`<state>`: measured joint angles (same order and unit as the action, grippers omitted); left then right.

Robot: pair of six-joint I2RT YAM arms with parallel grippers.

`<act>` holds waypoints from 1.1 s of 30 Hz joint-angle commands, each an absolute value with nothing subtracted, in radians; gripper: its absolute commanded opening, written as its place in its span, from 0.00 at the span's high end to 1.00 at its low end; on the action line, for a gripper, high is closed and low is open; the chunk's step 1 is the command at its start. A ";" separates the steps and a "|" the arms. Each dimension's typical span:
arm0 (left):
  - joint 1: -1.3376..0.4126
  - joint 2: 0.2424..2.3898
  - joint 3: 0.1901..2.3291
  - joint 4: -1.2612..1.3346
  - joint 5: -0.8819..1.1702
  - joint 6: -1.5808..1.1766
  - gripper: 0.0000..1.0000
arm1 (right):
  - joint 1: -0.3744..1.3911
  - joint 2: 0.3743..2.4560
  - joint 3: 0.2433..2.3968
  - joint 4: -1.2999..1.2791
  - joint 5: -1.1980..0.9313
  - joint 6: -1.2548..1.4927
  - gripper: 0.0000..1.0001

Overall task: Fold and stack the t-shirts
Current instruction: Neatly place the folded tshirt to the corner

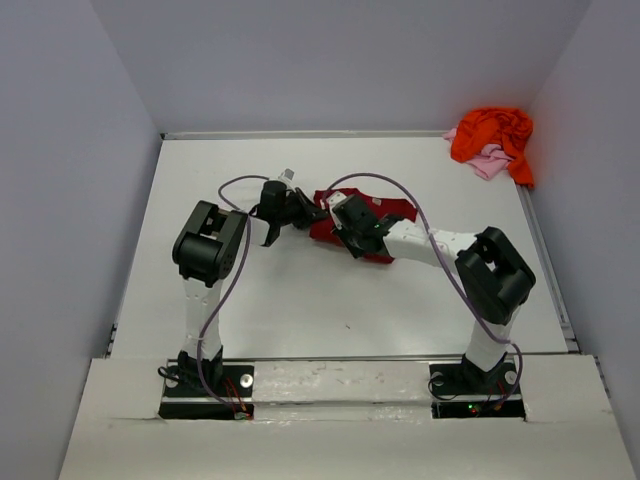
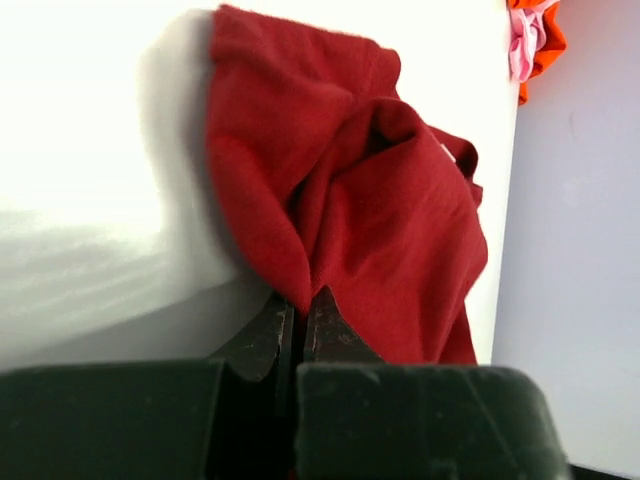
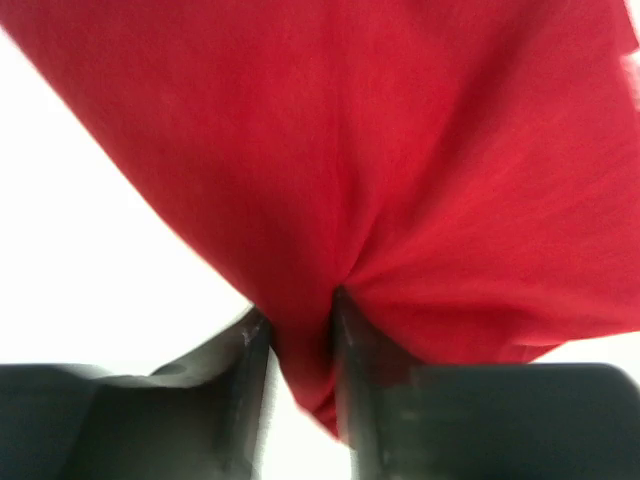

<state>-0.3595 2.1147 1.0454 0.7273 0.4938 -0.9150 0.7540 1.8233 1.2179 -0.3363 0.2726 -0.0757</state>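
Observation:
The dark red t-shirt lies bunched in the middle of the table, held up between both arms. My left gripper is shut on its left edge; in the left wrist view the jaws pinch a fold of the red cloth. My right gripper is shut on a gathered fold of the same shirt, which fills the right wrist view. The bright orange t-shirt lies crumpled on the pale pink t-shirt at the far right corner.
Grey walls close the table at the back and sides. A raised rail runs along the right edge. Purple cables loop over both arms above the table.

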 commanded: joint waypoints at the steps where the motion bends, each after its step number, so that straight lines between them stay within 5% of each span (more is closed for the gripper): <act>1: -0.333 2.121 1.156 0.574 0.483 -0.821 1.00 | 0.761 1.738 1.164 -0.360 0.204 0.084 0.53; 4: -0.304 2.140 1.300 0.418 0.459 -0.744 1.00 | 0.775 1.672 1.077 -0.342 0.172 0.185 0.41; 20: -0.129 2.517 2.245 -0.320 0.238 -0.335 1.00 | 0.893 1.483 0.815 -0.207 0.022 0.317 0.42; 33: 0.060 2.588 2.324 -0.316 0.155 -0.255 1.00 | 0.937 1.467 0.741 -0.107 -0.100 0.341 0.43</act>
